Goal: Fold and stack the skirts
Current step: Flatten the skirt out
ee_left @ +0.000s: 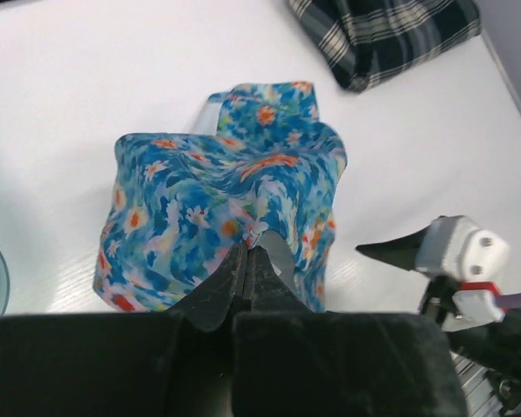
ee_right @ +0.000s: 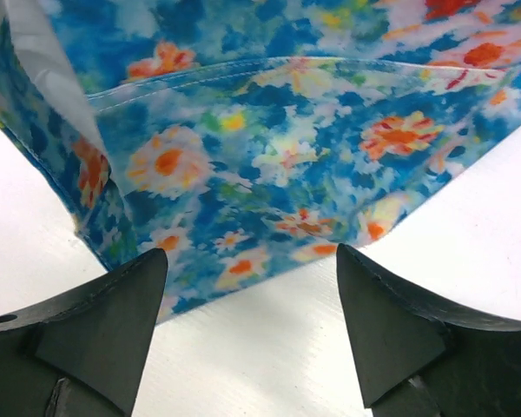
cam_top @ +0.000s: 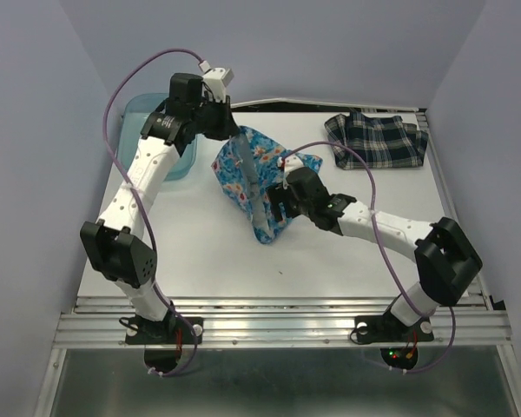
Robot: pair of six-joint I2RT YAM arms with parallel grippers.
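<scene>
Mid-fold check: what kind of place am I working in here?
Probably a lab robot cell, not a home: bare white table boxed in by plain walls, arms bolted to an aluminium rail, with a floral skirt as the workpiece.

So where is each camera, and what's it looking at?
Top: high behind the robot, looking down at the table; left arm and right arm show.
Left wrist: on the left arm, looking down at the flowered skirt; the left gripper pinches it.
Right wrist: close to that skirt; open right gripper shows.
Shared: all see that skirt.
</scene>
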